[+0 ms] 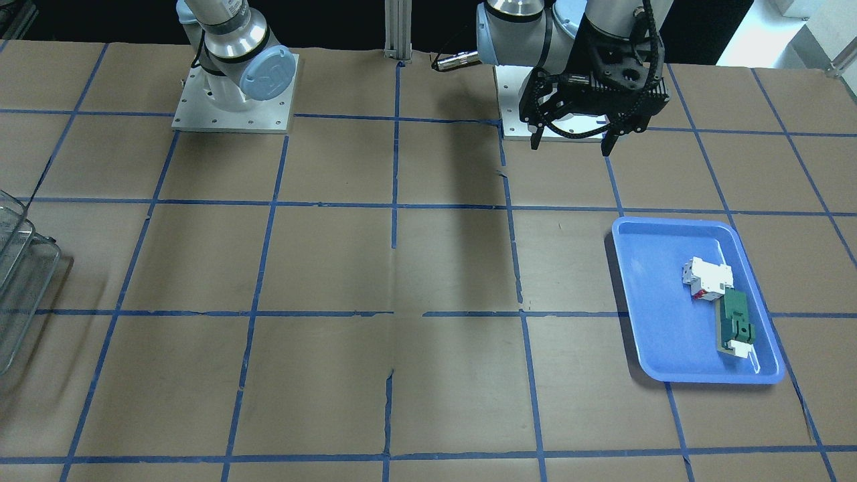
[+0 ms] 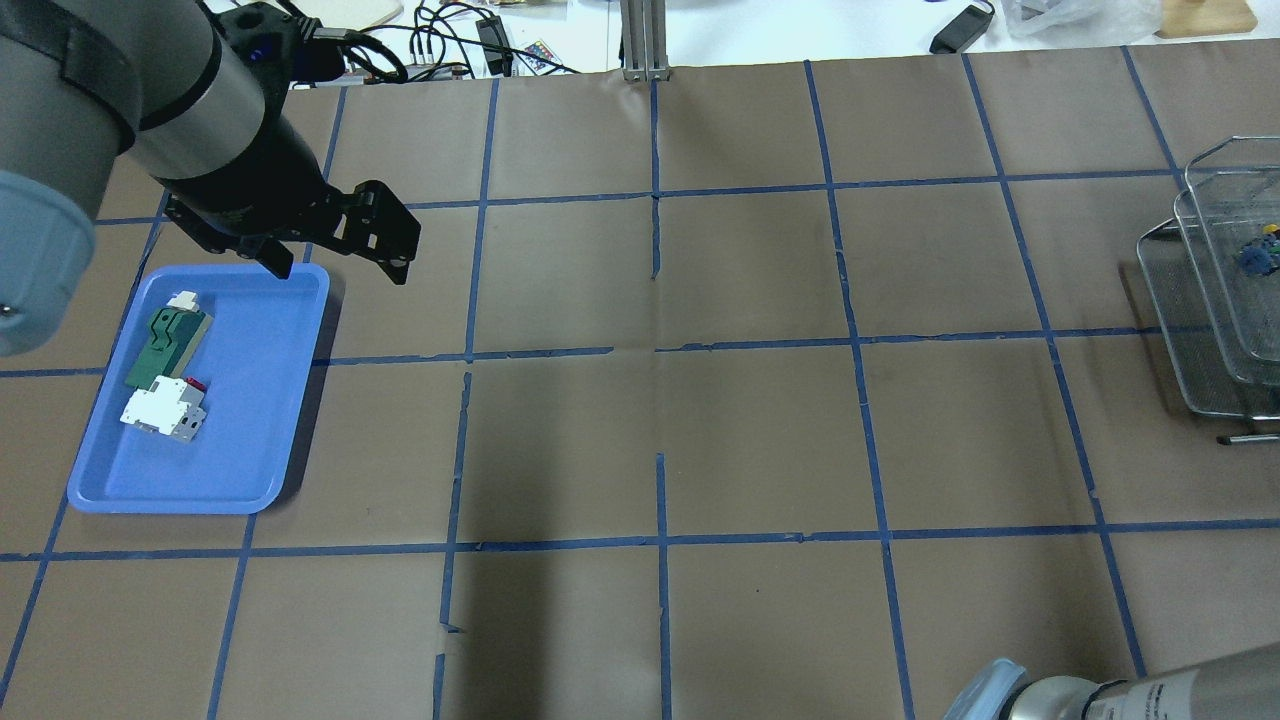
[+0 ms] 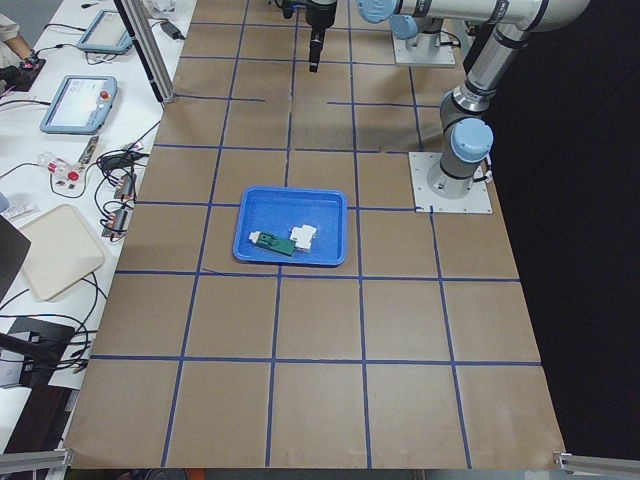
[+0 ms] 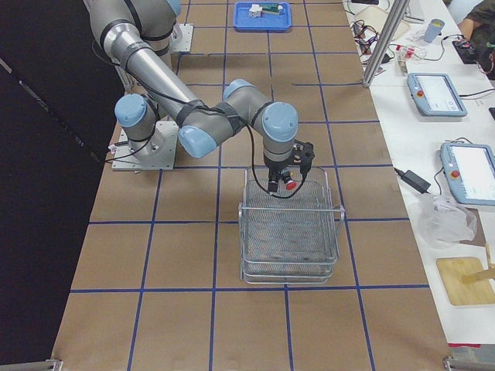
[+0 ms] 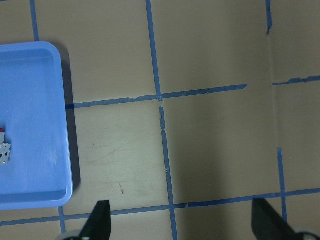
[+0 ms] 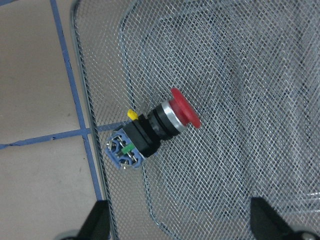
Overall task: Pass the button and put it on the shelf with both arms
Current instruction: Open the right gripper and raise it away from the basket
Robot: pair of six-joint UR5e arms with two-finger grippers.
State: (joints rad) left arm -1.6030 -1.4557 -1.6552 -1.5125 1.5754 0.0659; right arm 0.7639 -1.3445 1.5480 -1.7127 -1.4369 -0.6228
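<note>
1. While the button lies on its side on the mesh of the shelf's upper tray, close to the wire rim, the right pincer hangs above it with fingers spread wide, gripping nothing.
2. Placement looks done. The withdrawal is best made straight up, fingers apart, so neither tip snags the wire or sets the round cap rolling.
3. Far across the surface, the left pincer hovers near the blue tray, likewise spread and empty, apart from the white block and green part.
</note>
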